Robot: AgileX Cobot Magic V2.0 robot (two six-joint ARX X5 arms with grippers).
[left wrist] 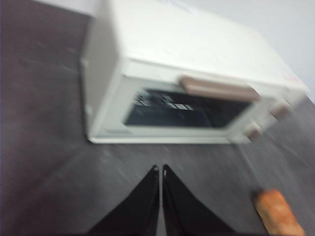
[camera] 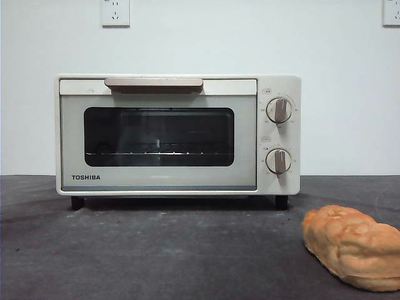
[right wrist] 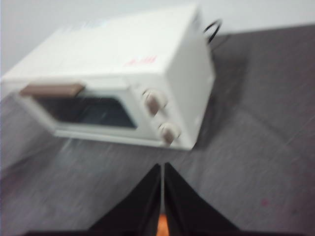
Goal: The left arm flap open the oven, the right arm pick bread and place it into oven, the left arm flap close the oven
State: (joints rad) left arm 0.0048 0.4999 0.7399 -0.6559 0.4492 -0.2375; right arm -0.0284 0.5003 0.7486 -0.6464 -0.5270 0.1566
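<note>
Near surface's front right corner: bread (camera: 354, 247), soft, light; pinch gently mid-loaf. Oven (camera: 178, 134) door shut. Both grippers' jaws pressed together, empty.

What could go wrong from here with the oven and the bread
1. The oven door is shut, so the left gripper, jaws together, must catch the handle on the door's top edge; a slip could shove the oven.
2. The bread lies in front of the knobs, right gripper above it; its lumpy crust may slip.
</note>
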